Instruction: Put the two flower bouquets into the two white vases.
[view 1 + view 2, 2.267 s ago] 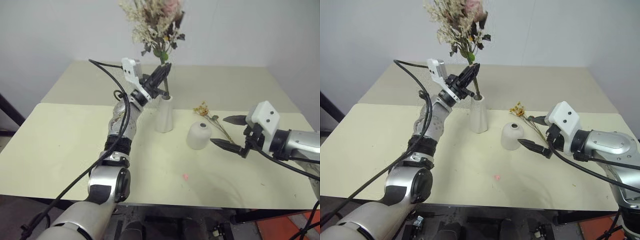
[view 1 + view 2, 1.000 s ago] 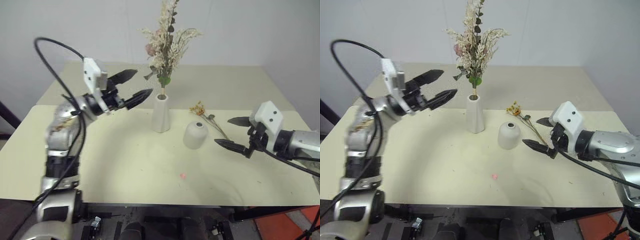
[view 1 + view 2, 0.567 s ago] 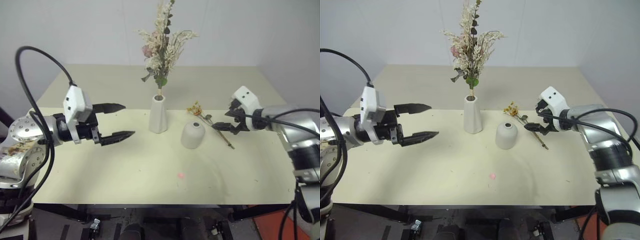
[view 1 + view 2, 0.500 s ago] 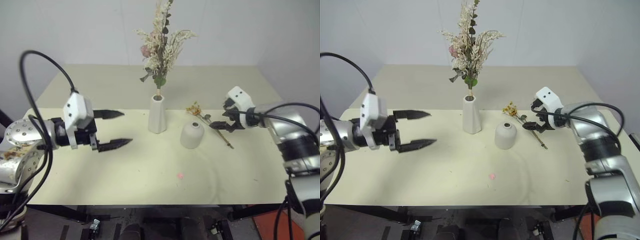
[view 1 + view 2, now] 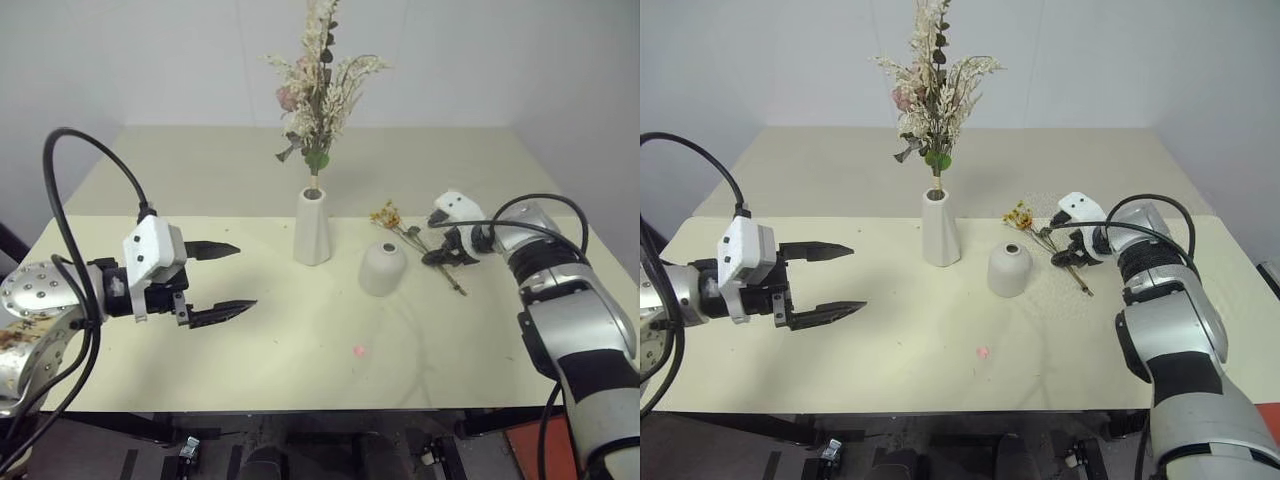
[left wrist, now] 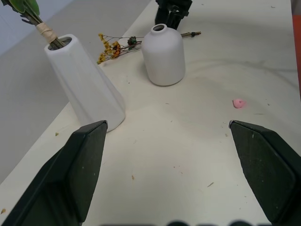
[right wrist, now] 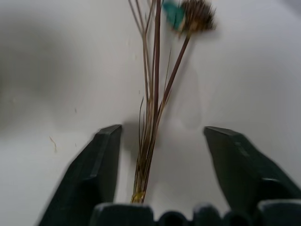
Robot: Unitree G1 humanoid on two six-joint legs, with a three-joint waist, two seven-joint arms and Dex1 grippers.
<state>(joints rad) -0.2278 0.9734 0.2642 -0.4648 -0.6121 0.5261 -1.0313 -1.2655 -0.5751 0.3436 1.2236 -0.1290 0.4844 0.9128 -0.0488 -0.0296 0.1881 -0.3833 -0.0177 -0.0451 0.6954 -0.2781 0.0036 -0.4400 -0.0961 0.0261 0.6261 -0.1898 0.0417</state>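
Note:
The big cream and pink bouquet (image 5: 318, 80) stands upright in the tall white vase (image 5: 312, 228). To its right sits the squat white vase (image 5: 381, 268), its mouth empty. The thin yellow-orange sprig (image 5: 400, 226) lies flat on the table beyond and to the right of the squat vase. My right gripper (image 5: 438, 256) is down at the sprig's stems (image 7: 150, 117), which lie between its two fingers (image 7: 101, 160); the fingers stand apart without touching them. My left gripper (image 5: 245, 275) hovers wide open over the table's left side, pointing at the vases (image 6: 84, 84), holding nothing.
A small pink speck (image 5: 358, 351) lies on the cream table (image 5: 300, 340) in front of the squat vase. A second table top (image 5: 200, 165) adjoins at the back, against a white wall. The table's front edge runs close below my left gripper.
My right gripper has reached forward and down to the sprig's stems, and its fingers have narrowed. My left gripper has drawn back and down, away from the tall vase.

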